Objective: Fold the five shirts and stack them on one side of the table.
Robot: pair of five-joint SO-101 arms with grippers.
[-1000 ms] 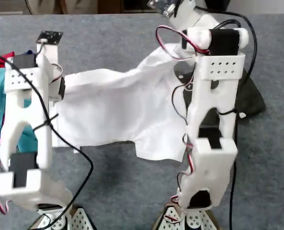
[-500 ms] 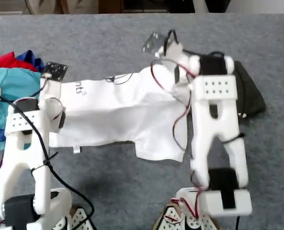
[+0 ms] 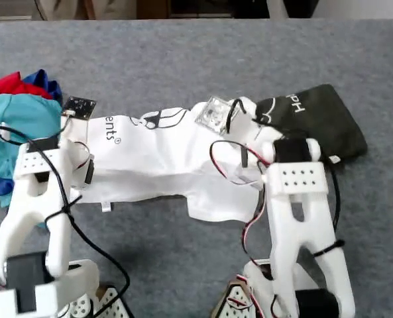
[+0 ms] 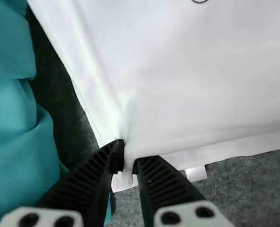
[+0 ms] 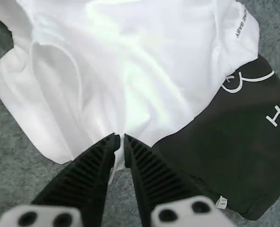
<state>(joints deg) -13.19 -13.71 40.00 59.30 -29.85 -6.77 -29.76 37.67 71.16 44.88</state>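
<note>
Table (image 3: pixel 183 59): grey felt. It is bare along the far strip and in the near strip between the two arm bases.

White shirt (image 3: pixel 156 156): lies crosswise mid-table, drawn into a long band, with one loose flap hanging toward the near side. One end touches the pile of coloured shirts (image 3: pixel 17 112). The other end overlaps the rim of the black shirt (image 3: pixel 322 129), which lies folded on the right.

Left gripper (image 4: pixel 126 160): fingers clenched on a thin pinch of the white shirt's edge, just beside teal cloth.

Right gripper (image 5: pixel 120 139): fingers clamped on white cloth where it meets the black shirt (whether any black fabric is caught too, cannot tell).

Label (image 3: pixel 105 207): small tag poking out at the near hem.

Risks, as judged from here:
- Both holds are shallow. If the arms pull apart, the cloth could slip free and the band would sag out of its crease.
- Dragging the right end may tug the black shirt and spoil its fold.
- The left end sits close enough to the pile to sweep teal cloth along with it.
- The loose flap could bunch underneath if the shirt is folded toward the near side.

Room: both sides are taken by shirts. The far strip is the freest ground, ending at the table's far edge. The near strip is crowded by arm bases and cables.
</note>
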